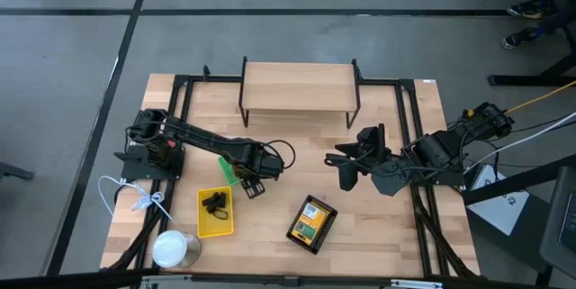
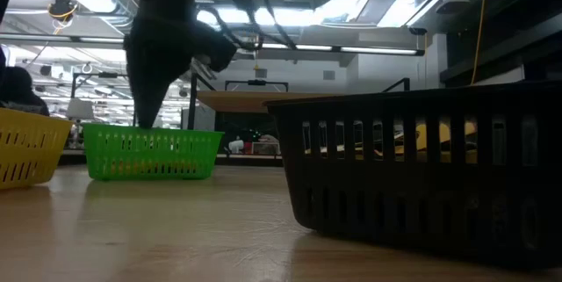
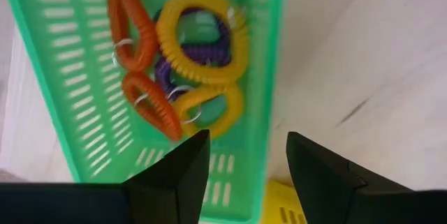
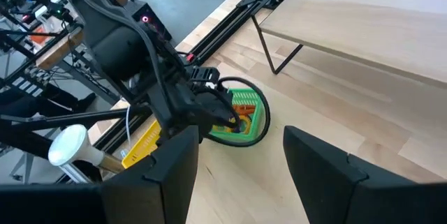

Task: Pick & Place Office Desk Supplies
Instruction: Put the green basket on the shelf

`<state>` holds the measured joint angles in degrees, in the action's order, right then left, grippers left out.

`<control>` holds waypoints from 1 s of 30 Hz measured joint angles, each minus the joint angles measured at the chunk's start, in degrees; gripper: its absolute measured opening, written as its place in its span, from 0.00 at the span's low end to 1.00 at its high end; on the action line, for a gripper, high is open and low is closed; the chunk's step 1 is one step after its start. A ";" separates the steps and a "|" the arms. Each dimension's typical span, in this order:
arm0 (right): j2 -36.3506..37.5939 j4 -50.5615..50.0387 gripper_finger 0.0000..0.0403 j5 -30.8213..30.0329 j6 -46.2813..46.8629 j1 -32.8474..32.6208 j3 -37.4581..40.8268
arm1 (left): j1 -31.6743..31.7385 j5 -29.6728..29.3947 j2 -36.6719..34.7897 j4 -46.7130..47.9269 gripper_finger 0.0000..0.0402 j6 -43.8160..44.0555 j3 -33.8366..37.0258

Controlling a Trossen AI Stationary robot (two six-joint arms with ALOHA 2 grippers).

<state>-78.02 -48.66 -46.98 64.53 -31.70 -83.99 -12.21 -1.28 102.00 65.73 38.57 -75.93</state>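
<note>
The green tray (image 3: 84,91) rests flat on the table and holds orange, yellow and purple coil loops (image 3: 183,63); it also shows in the low view (image 2: 151,153) and the high view (image 1: 230,170). My left gripper (image 3: 243,161) hovers open above the tray's end, touching nothing. The yellow tray (image 1: 214,212) holds small black clips (image 1: 214,203). The black mesh tray (image 1: 312,223) holds yellow-orange-green printed boxes (image 1: 310,221). My right gripper (image 1: 346,165) is open and empty, raised above the table right of centre.
A wooden shelf on black legs (image 1: 299,87) stands at the far side. A white round can (image 1: 173,248) and a white cord (image 1: 135,201) sit near the table's near left corner. Bare tabletop lies between the black mesh tray and my right arm.
</note>
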 joint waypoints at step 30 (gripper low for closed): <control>0.05 0.29 0.53 -3.80 -1.19 0.00 0.00 | 2.26 2.33 0.04 -10.18 0.02 -0.88 3.40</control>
<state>-77.97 -48.37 -50.79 63.35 -31.70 -83.99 -9.94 1.05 102.04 55.55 37.69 -72.53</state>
